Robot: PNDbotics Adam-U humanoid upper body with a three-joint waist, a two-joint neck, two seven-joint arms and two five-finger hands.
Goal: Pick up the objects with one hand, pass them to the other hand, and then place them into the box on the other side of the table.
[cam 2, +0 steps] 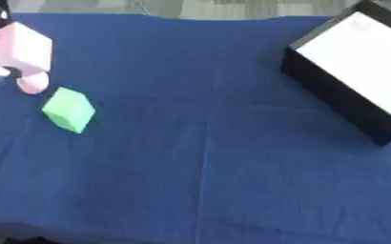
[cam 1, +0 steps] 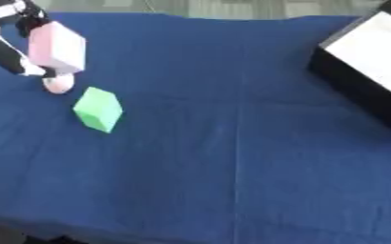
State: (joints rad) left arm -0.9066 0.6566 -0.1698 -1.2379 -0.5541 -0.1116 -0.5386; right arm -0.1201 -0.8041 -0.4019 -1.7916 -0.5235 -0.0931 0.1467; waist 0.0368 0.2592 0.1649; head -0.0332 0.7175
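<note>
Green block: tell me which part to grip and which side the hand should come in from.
The green block rests tilted on the blue cloth, one corner pointing down toward the viewer. Probably best gripped across its two broad opposite side faces, coming from above on the left; the left hand nearby is occupied with the pink block.

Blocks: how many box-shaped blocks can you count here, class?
2: a pink block held by the left hand at far left; a green block on the cloth just below it.

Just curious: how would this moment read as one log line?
left hand: holding pink block | green block: on table | box: far right | right hand: unseen
</note>
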